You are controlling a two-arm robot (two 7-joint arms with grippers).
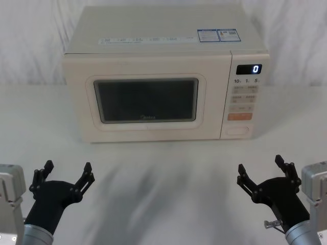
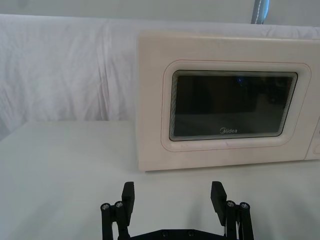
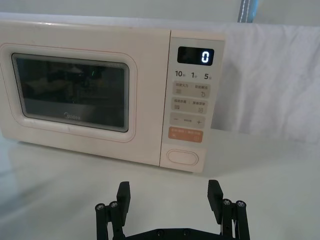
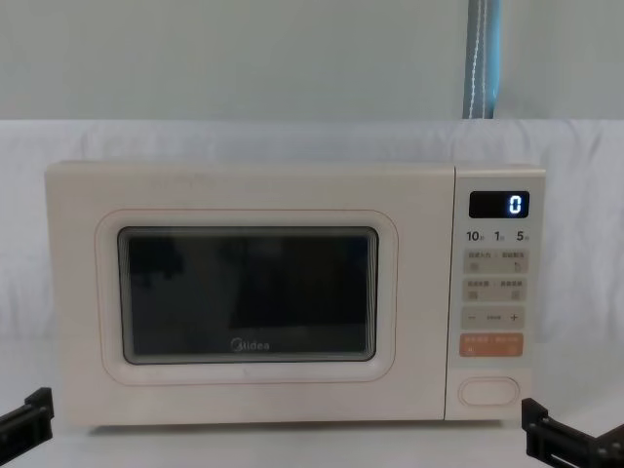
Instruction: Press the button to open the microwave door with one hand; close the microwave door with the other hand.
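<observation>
1. The cream boxy microwave (image 1: 163, 76) stands at the far middle of the white cloth-covered table (image 1: 163, 184), its front facing the robot.
2. The microwave door (image 1: 148, 99), a large cream panel with a dark rounded-rectangle window and a thin pinkish outline, sits flush with the oven front and is closed.
3. The narrow keypad panel (image 1: 244, 97) lies to the right of the door. The black digital display (image 1: 249, 69) at its top reads 0.
4. The wide cream pill-shaped button (image 1: 237, 130) is the lowest control on that panel, directly under the orange rectangular key (image 1: 239, 116). The small grey keys above carry legends too small to read.
5. The left gripper (image 1: 67, 171), black and blocky on a silver-grey wrist, is at the near left, low over the table, well apart from the oven. Its fingers are spread apart and hold nothing.
6. The right gripper (image 1: 259, 167), of the same build, is at the near right, roughly in line with the keypad panel but well short of it. Its fingers are likewise spread and hold nothing.
7. Bare table lies between each gripper and the oven front.
8. A white draped cloth (image 2: 65, 70) forms the backdrop behind the oven; a blue-grey vertical strip (image 4: 483, 58), possibly a pole or strap, rises behind it at the far right.
9. Printed labels (image 1: 217, 35) lie on the oven's top surface toward its front edge.
</observation>
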